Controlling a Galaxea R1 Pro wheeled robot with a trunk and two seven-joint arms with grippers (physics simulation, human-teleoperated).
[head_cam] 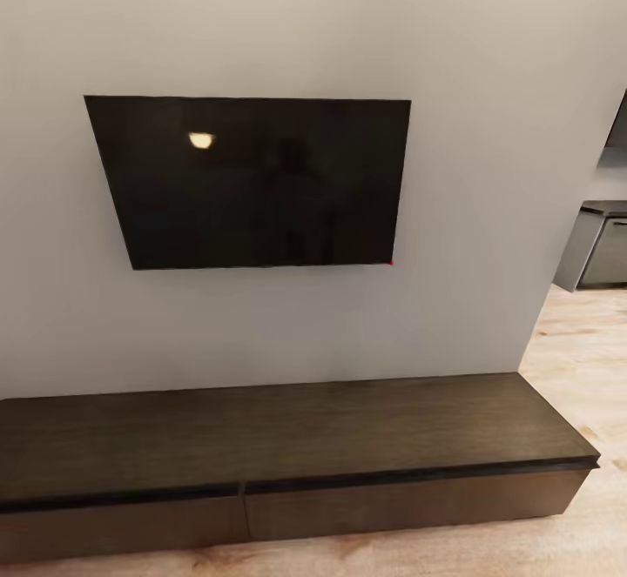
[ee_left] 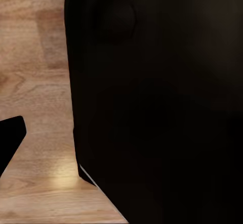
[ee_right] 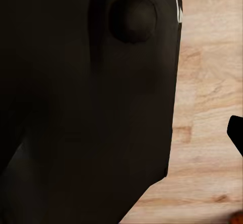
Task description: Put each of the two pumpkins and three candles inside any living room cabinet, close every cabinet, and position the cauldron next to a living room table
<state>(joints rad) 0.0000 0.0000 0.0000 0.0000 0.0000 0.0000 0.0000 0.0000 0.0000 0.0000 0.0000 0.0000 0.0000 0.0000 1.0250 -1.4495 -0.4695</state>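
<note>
The cabinet [head_cam: 287,438] is a long, low dark-brown wood unit against the wall, in the lower half of the head view. Its two wide drawer fronts [head_cam: 392,507] are shut. Nothing stands on its top. The pumpkins, candles and cauldron are out of view. In the left wrist view a black tip [ee_left: 11,138] juts over the wood floor, likely one finger. A similar black tip [ee_right: 236,132] shows in the right wrist view. A sliver of orange [ee_right: 238,217] sits at that picture's edge, too small to identify.
A dark flat television [head_cam: 252,181] hangs on the pale wall above the cabinet. To the right the wall ends and light wood floor [head_cam: 579,351] leads toward a grey counter [head_cam: 601,246]. Dark robot body [ee_left: 162,102] blocks much of both wrist views.
</note>
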